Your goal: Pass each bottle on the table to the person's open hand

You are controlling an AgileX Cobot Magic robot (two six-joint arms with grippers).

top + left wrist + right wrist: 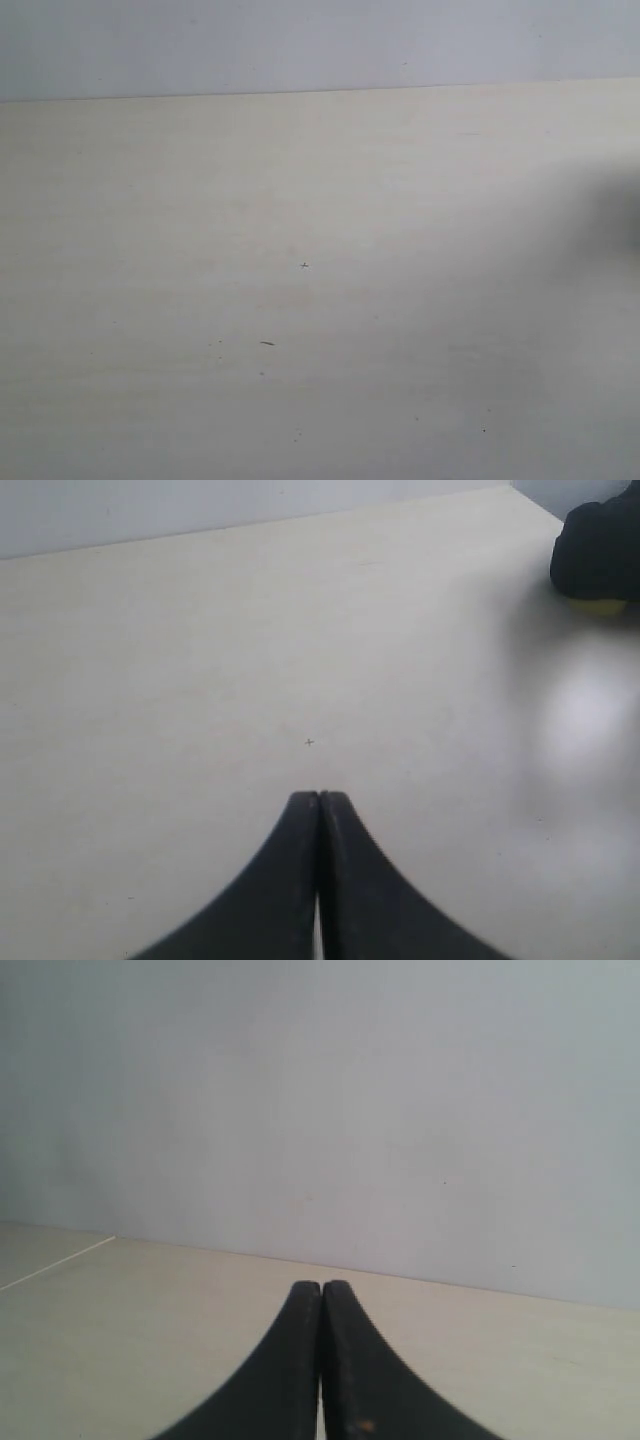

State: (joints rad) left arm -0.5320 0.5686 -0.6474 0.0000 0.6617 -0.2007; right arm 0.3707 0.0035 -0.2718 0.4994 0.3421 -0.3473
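The pale beige table (300, 200) lies bare in the exterior view, with only tiny dark specks on it. No whole bottle shows in any view, and the person's open hand is out of view. My left gripper (319, 796) is shut, its black fingers pressed together over the table (200, 660) with nothing between them. My right gripper (322, 1285) is also shut and empty, high over the table (500, 1360) and facing a plain wall. Neither gripper shows in the exterior view.
In the left wrist view a blurred black shape (600, 545) with a bit of yellow (597, 606) under it sits at the table's far corner; I cannot tell what it is. A dark blur (628, 215) touches the exterior view's right edge. A grey wall (300, 45) stands behind the table.
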